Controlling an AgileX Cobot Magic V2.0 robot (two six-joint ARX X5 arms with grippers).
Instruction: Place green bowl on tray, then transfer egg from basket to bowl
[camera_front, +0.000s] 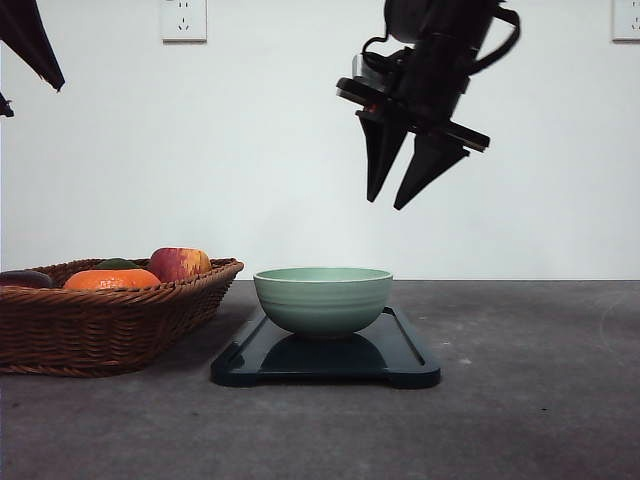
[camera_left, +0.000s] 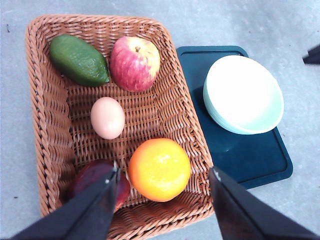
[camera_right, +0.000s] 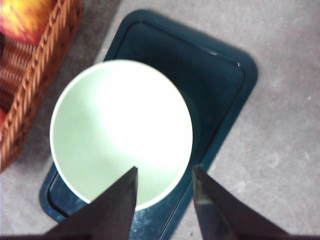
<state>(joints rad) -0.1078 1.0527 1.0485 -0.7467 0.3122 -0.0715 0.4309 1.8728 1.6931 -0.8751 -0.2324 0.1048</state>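
The green bowl (camera_front: 322, 298) stands upright on the dark tray (camera_front: 405, 362) at mid-table, empty inside (camera_right: 120, 132). High above it my right gripper (camera_front: 392, 203) hangs open, its fingers (camera_right: 117, 207) framing the bowl's near rim in the right wrist view. The egg (camera_left: 107, 117) lies in the middle of the wicker basket (camera_left: 47, 125), which sits left of the tray (camera_left: 255, 157). My left gripper (camera_left: 165, 171) is open well above the basket's near end, over the orange, with nothing between its fingers. The basket wall (camera_front: 110, 325) hides the egg in the front view.
The basket also holds a red-yellow apple (camera_left: 135, 63), a green avocado (camera_left: 79, 60), an orange (camera_left: 159, 169) and a dark purple-red fruit (camera_left: 97, 175). The basket's right end lies close to the tray's left edge. Grey tabletop (camera_front: 540, 400) stretches right of the tray.
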